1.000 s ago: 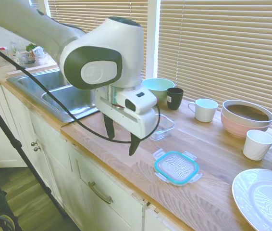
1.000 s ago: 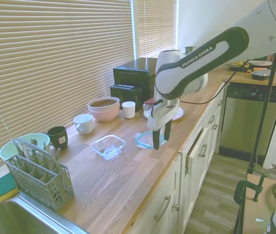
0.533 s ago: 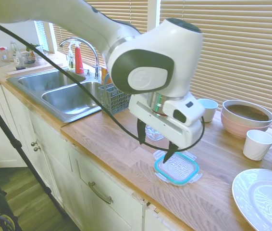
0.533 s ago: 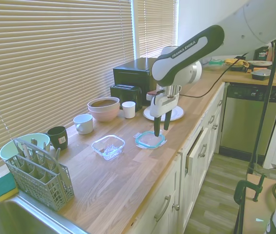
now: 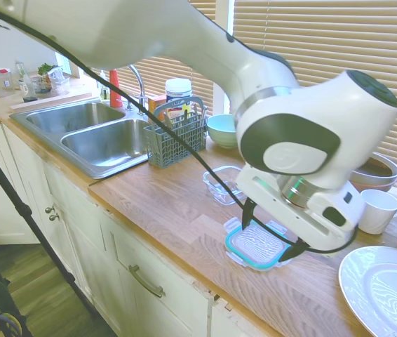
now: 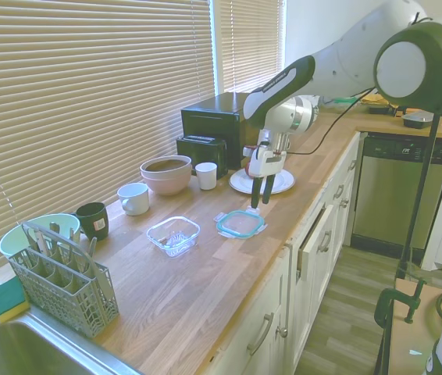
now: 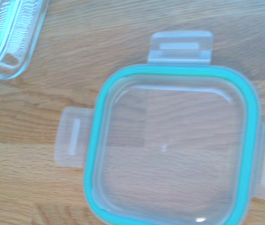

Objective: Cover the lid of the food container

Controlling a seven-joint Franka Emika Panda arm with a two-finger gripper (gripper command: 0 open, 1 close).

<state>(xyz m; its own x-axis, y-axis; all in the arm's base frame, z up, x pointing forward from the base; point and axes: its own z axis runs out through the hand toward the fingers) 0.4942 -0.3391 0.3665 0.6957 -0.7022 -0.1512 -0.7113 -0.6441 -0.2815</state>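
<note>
The lid (image 5: 256, 246), clear with a teal rim and snap tabs, lies flat on the wooden counter near its front edge. It fills the wrist view (image 7: 170, 145) and also shows in the second exterior view (image 6: 241, 223). My gripper (image 5: 271, 232) hangs just above it, open, with one finger toward each side of the lid and nothing held. The gripper (image 6: 260, 195) stands over the lid's far end toward the white plate. The food container (image 5: 223, 186), a small clear square tub, sits uncovered beside the lid (image 6: 173, 234), and its corner shows in the wrist view (image 7: 11, 37).
A white plate (image 5: 384, 288) lies past the lid. A pink bowl (image 6: 166, 173), white mugs (image 6: 133, 198), a black mug (image 6: 93, 220) and a green bowl (image 5: 223, 128) line the window side. A dish rack (image 5: 177, 137) and the sink (image 5: 93, 137) are beyond the container.
The arm has swept along the counter from the sink side, past the container, to a spot over the lid, and has come lower. The fingers have stayed open.
</note>
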